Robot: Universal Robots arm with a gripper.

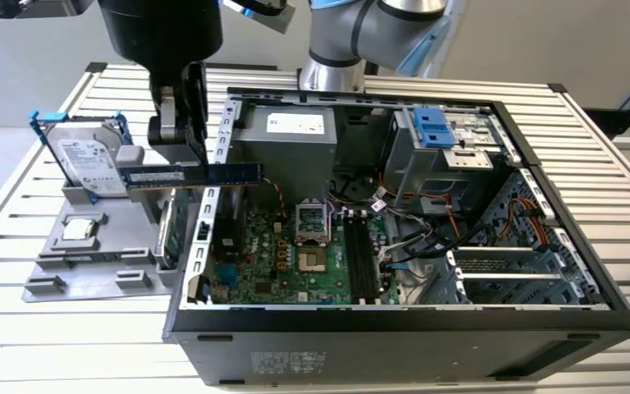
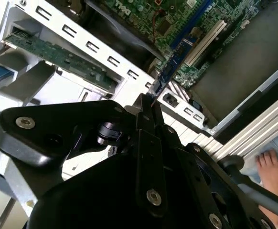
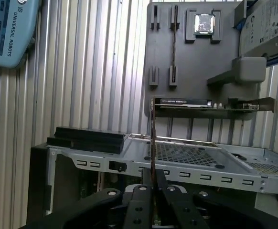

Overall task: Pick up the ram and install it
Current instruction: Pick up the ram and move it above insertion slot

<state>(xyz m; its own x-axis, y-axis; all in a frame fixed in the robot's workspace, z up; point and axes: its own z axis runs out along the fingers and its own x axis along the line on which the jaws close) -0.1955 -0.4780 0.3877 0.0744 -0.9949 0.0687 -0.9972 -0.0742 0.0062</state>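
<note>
The ram is a long blue stick held level in the air, over the rear wall of the open computer case at the exterior view's left. My gripper is shut near its middle, coming down from above. In the second wrist view the ram reaches out from the fingertips toward the motherboard. In the first wrist view the ram shows edge-on as a thin line rising from the gripper. The black memory slots lie on the motherboard, to the right of the stick and lower.
A grey fixture left of the case carries a hard drive in a blue bracket, a processor chip and a green expansion card. The case's metal walls stand close under the stick. A person's hand is beside the table.
</note>
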